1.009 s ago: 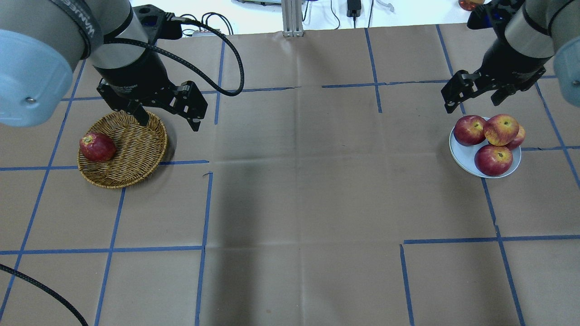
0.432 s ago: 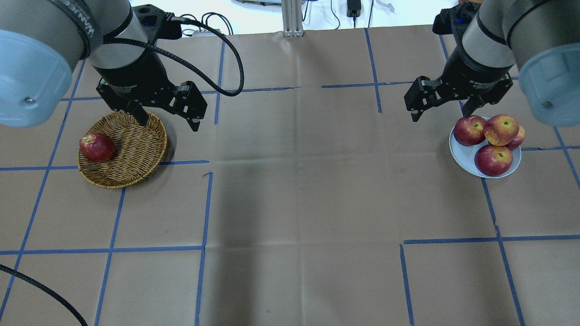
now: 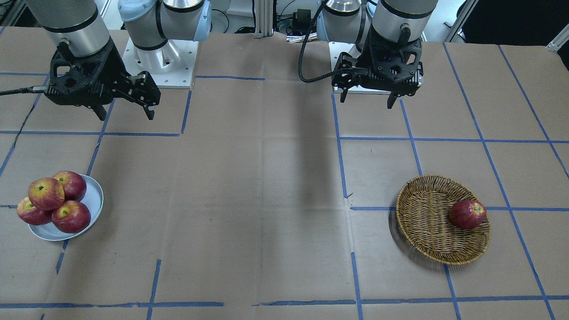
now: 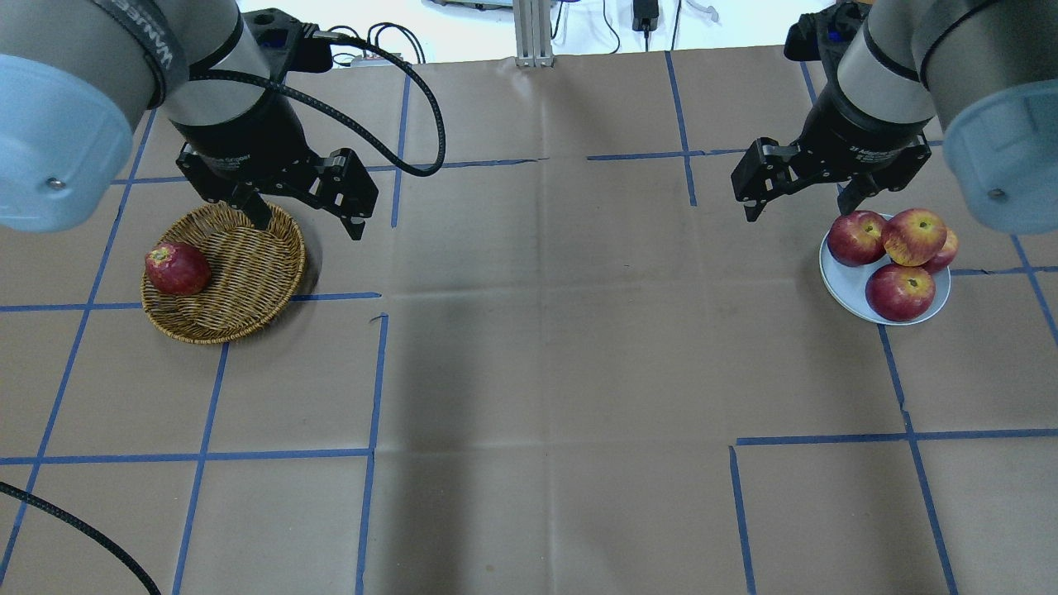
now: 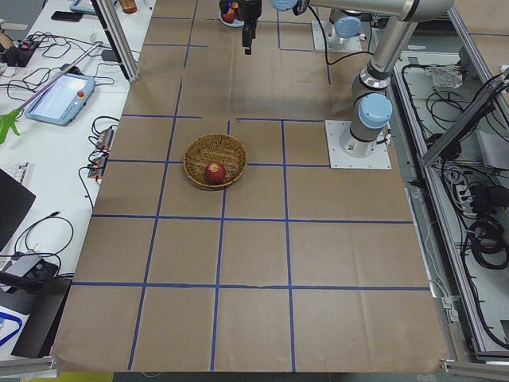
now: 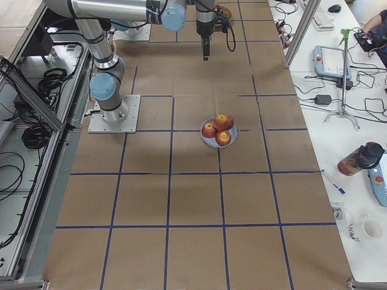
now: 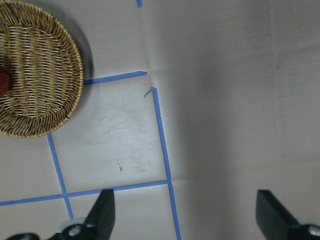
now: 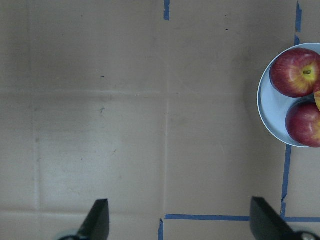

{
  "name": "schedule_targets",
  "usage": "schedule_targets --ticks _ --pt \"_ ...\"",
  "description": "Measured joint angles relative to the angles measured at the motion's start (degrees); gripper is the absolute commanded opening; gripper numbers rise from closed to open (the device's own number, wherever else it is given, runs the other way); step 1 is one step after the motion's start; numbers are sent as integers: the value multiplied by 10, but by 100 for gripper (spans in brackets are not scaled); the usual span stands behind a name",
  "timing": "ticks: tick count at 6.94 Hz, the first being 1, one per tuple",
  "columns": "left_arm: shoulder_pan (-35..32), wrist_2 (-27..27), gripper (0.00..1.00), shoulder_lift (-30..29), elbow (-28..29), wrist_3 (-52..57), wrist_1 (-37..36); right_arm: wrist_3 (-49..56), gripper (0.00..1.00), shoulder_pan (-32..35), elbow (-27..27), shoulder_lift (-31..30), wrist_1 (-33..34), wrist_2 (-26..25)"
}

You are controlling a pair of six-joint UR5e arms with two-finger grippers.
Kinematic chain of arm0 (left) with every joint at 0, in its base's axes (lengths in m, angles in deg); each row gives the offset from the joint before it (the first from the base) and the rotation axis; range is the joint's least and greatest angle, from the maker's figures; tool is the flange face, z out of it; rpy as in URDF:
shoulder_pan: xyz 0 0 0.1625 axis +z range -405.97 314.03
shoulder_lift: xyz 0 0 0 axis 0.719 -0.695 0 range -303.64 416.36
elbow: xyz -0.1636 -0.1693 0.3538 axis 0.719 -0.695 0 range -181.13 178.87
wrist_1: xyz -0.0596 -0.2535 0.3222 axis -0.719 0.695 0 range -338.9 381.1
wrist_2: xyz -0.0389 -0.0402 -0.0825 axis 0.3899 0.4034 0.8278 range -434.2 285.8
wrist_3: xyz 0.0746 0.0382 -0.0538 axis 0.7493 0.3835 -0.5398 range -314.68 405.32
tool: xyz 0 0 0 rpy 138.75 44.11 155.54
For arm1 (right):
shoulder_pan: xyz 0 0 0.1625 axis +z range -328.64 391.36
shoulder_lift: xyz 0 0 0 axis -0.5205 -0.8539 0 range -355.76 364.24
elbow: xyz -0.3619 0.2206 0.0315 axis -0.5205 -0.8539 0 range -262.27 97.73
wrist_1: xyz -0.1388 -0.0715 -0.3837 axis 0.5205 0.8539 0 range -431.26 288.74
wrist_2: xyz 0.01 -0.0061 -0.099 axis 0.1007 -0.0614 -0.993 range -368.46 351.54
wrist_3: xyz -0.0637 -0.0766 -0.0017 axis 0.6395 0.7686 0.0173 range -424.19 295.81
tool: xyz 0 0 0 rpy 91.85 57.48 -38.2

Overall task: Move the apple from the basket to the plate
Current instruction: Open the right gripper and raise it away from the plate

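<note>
The apple [image 4: 913,235] with the yellow-orange blush lies on top of three darker red apples on the pale blue plate [image 4: 843,285] at the right; it also shows in the front view [image 3: 46,193]. The wicker basket [image 4: 248,264] at the left holds one dark red apple [image 4: 177,268]. My left gripper [image 4: 308,225] is open and empty, raised by the basket's near right rim. My right gripper [image 4: 800,211] is open and empty, raised just left of the plate. The right wrist view shows the plate [image 8: 270,115] at its right edge.
Brown paper with a blue tape grid covers the table [image 4: 545,372]. The arm bases [image 3: 155,53] stand at the robot's edge. Cables and a metal post [image 4: 533,33] lie beyond the far edge.
My right gripper has moved left, from above the plate's far side to beside its left edge. The left arm, the basket and the apples have not moved.
</note>
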Motion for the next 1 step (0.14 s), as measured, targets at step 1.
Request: schedule_targets --ticks 1 --pt "0 0 99 0 0 0 0 0 100 0 0 0 0 0"
